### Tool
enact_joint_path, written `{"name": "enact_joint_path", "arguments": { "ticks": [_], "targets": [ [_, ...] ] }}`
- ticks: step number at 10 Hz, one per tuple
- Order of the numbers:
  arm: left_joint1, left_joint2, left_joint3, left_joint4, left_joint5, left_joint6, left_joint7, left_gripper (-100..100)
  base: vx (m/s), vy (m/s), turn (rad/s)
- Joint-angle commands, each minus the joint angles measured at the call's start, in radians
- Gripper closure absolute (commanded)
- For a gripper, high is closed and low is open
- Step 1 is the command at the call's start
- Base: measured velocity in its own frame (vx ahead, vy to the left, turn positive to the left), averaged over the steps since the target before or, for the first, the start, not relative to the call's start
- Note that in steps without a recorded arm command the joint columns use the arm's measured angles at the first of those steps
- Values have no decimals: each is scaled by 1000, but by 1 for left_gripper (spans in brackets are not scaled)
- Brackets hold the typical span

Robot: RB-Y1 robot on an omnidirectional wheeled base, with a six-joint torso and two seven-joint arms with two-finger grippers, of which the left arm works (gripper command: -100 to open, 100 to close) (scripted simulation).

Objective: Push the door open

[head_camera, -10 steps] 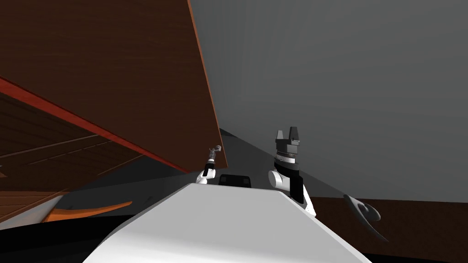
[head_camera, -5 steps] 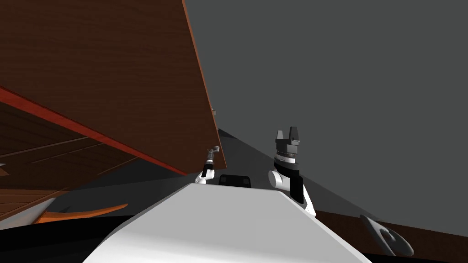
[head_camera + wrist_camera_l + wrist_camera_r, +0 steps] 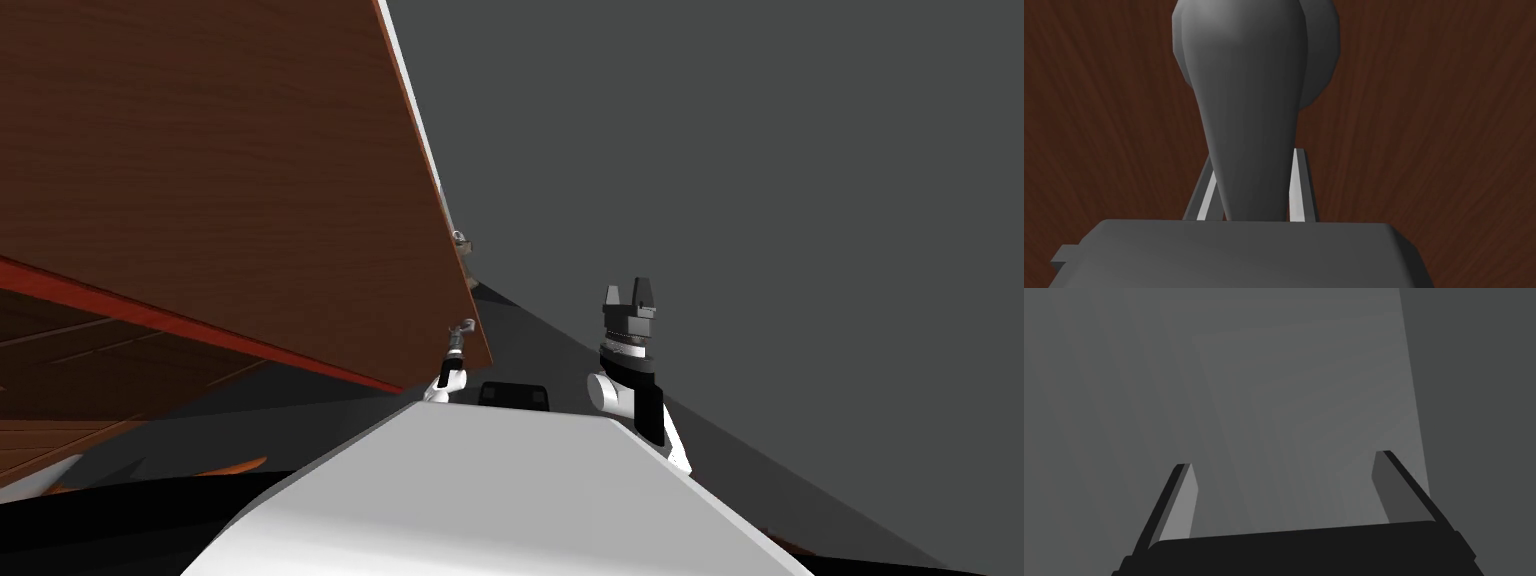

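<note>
While the left gripper (image 3: 1253,157) has its jaws pinching the handle (image 3: 1251,90) from both sides, the push on the door (image 3: 230,180) looks under way: the door stands partly swung, its free edge slanting clear of the grey wall (image 3: 750,200). The handle sits on the door's face near that free edge. The next move likely calls for a steady forward press through the handle, following the door's arc so the jaws do not slip.

The door is a flat slab of dark reddish-brown wood with fine grain and a paler edge bearing a small grey fitting (image 3: 461,240). The handle is a smooth matte grey lever, rounded at its base and tapering toward the jaws. The right gripper (image 3: 629,290) hangs apart from the door, jaws spread and empty.
</note>
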Motion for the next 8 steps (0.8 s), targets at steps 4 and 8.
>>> {"name": "enact_joint_path", "arguments": {
  "ticks": [4, 8],
  "targets": [
    [0, -13, 42, -8, 23, -1, -16, 100, 188, -60, 57],
    [4, 10, 76, -2, 42, -4, -24, 100, 141, -17, 41]
  ]
}}
